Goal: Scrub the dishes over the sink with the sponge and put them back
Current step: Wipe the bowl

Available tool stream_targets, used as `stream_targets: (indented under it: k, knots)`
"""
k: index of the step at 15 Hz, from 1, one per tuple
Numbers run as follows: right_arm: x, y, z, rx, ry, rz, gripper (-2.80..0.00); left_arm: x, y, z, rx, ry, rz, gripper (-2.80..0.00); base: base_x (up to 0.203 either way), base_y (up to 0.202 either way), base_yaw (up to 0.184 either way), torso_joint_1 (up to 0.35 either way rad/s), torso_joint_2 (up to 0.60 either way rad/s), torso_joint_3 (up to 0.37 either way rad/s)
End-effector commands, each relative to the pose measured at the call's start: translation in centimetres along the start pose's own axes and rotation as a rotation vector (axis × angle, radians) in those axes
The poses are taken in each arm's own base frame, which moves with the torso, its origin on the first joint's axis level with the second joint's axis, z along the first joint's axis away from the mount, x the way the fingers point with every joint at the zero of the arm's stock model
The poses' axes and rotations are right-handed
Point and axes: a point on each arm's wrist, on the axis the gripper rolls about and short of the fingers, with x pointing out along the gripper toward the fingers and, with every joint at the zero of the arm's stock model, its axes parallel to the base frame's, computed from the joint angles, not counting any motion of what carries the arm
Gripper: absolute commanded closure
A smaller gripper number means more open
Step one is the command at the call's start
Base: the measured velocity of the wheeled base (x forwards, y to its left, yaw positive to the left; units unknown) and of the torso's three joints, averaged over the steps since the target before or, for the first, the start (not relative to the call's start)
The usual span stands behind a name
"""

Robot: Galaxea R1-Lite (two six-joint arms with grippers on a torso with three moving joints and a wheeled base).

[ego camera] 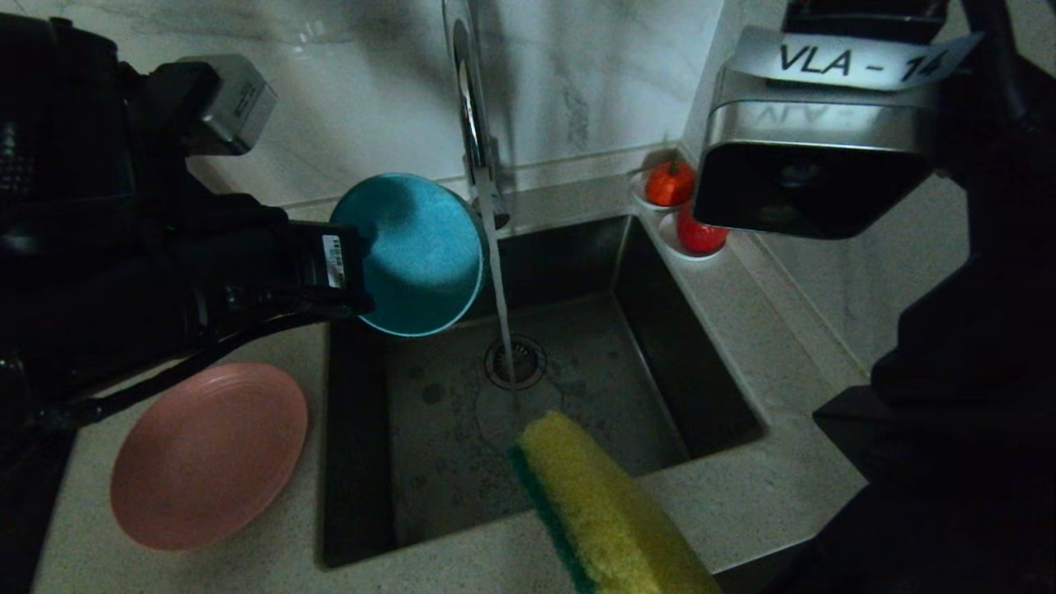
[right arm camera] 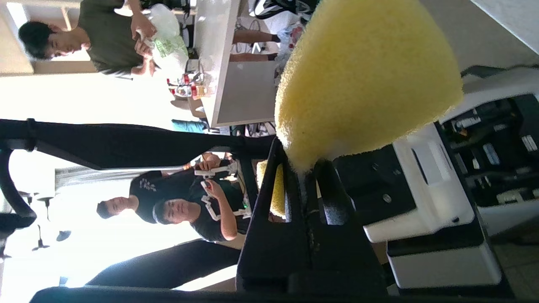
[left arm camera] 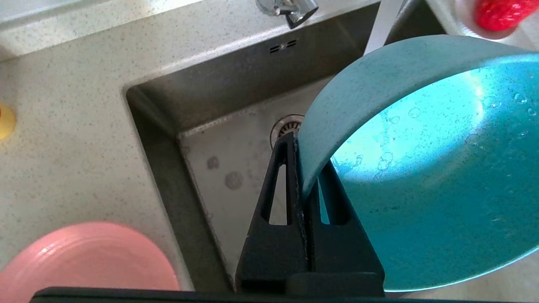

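Note:
My left gripper (left arm camera: pixel 305 155) is shut on the rim of the teal-blue bowl (left arm camera: pixel 429 168), one finger inside and one outside. The bowl (ego camera: pixel 417 252) hangs tilted on its side over the sink's (ego camera: pixel 660 330) back left corner, beside the running water (ego camera: pixel 499 289); droplets cling inside it. My right gripper (right arm camera: pixel 301 162) is shut on one end of the yellow sponge (right arm camera: pixel 362 75). That sponge (ego camera: pixel 602 503), green layer to its left, sticks up over the sink's front edge. The pink plate (ego camera: pixel 206 454) lies on the counter left of the sink. The chopsticks are out of view.
The chrome faucet (ego camera: pixel 470 107) stands behind the sink, water falling onto the drain strainer (ego camera: pixel 516 361). Two white saucers with red fruit (ego camera: pixel 670 183) sit at the back right corner. The right arm's camera housing (ego camera: pixel 808 165) hangs above them. Speckled counter (ego camera: pixel 742 495) surrounds the basin.

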Motion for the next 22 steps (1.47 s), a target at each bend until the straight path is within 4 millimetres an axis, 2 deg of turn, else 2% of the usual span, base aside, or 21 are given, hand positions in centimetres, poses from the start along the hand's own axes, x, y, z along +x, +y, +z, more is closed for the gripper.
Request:
stream_targets:
  k: [1,5,9,15,22]
  knots:
    - [0.8,0.3,0.0,-0.009,0.027,0.018,0.00,0.3,-1.1,-0.3,0.002,0.008,-0.012,0.00,0.000,0.000,0.000,0.000,0.00,0.000]
    - [2.2,0.6,-0.1,-0.009,0.069,0.030,0.00,1.0,-2.6,-0.6,-0.003,0.003,-0.009,0.00,0.000,0.000,0.000,0.000,0.00,0.000]
    - [3.7,-0.1,0.6,-0.002,0.079,0.020,0.00,1.7,-3.6,0.2,-0.026,-0.043,0.017,0.00,0.000,0.000,0.000,0.000,0.00,0.000]
    - [4.9,-0.6,1.3,0.031,0.071,0.022,0.00,2.6,-4.1,0.1,-0.094,-0.082,0.002,0.00,0.000,0.000,0.000,0.000,0.00,0.000]
    - [6.3,-1.9,2.1,0.059,0.083,0.003,0.00,1.8,-4.2,0.8,-0.139,-0.128,-0.021,0.00,0.000,0.000,0.000,0.000,0.00,0.000]
